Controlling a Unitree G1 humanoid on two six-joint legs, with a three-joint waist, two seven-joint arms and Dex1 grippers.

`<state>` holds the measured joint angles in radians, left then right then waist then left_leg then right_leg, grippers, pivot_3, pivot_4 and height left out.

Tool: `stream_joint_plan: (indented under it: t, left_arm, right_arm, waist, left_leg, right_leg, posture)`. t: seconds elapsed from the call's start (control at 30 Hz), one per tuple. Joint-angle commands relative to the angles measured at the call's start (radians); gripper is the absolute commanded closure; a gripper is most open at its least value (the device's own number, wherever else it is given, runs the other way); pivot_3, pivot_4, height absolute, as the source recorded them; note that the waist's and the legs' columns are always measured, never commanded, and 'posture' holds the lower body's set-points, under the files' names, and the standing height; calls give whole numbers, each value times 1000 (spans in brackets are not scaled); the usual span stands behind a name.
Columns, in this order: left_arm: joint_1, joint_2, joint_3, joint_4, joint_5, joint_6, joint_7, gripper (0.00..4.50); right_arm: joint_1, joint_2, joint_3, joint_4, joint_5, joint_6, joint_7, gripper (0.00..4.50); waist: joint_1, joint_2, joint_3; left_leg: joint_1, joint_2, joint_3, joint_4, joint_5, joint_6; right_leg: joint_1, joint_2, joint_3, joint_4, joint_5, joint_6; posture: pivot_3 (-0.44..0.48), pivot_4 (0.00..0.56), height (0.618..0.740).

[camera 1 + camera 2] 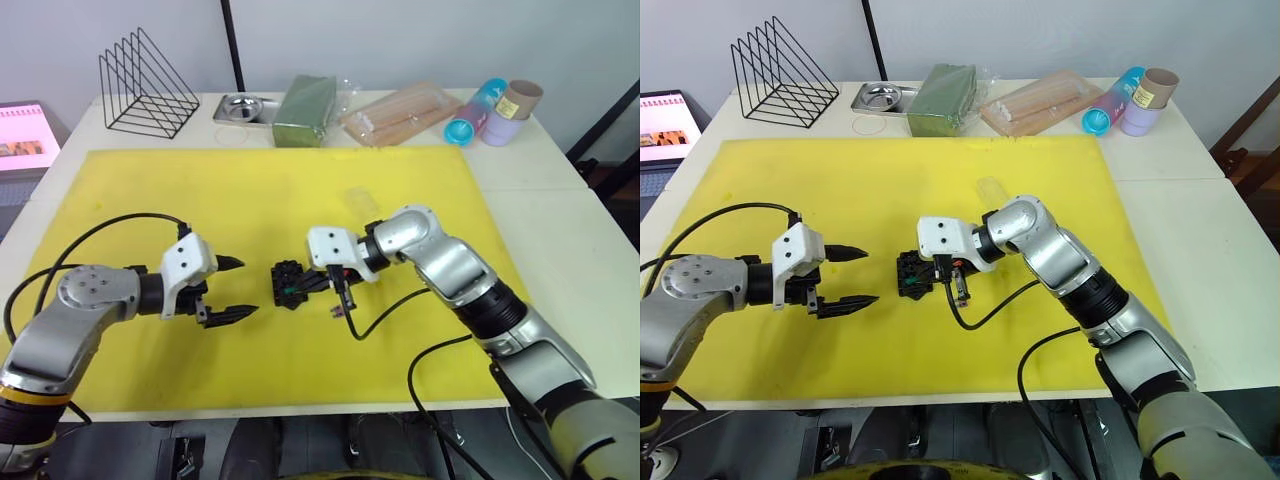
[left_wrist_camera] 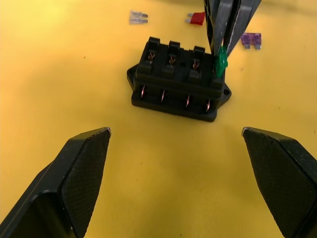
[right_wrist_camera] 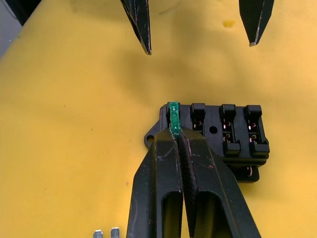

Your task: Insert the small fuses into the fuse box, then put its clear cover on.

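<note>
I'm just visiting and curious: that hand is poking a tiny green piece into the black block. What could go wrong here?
The right hand pinches the green fuse at the end slot of the fuse box. If the fuse meets the slot tilted, it might jam or slip from the hand.

Nothing holds the fuse box; the left hand is open beside it, so pushing could slide the block on the yellow mat.

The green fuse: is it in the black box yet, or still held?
Held: the right gripper pinches the green fuse at an end slot of the fuse box; whether seated, cannot tell.
</note>
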<state>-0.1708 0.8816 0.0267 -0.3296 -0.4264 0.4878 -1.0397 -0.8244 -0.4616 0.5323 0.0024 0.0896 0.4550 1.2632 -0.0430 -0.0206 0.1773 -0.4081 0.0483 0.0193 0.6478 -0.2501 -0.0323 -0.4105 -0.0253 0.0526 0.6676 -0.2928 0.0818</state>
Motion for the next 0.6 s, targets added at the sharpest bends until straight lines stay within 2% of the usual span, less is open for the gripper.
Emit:
stream_joint_plan:
  t: [0.03,0.2,0.33,0.6]
  left_arm:
    - [-17,-1,9,-30,-2,-7,4,15]
    - [-20,-3,9,-30,-1,-6,8,15]
    - [-20,-3,9,-30,-1,-5,8,0]
    - [-17,-3,11,-31,-2,-6,12,0]
  right_arm:
    - [-12,5,2,-12,-19,13,-10,4500]
    - [-11,2,2,-26,-27,20,-17,4500]
    - [-12,3,-4,-37,-21,34,-17,3556]
    - [-26,-5,-42,-74,27,82,2,3556]
  waist:
    - [0,0,0]
    - [0,0,0]
    - [1,0,0]
    - [2,0,0]
  left_leg:
    - [0,0,0,0,0,0]
    - [0,0,0,0,0,0]
    - [0,0,0,0,0,0]
    - [0,0,0,0,0,0]
  right_leg:
    - [0,0,0,0,0,0]
    - [0,0,0,0,0,0]
    - [0,0,0,0,0,0]
    - [0,0,0,0,0,0]
  posture:
    - [0,150,740]
    - [0,150,740]
    - [0,150,740]
    - [0,150,740]
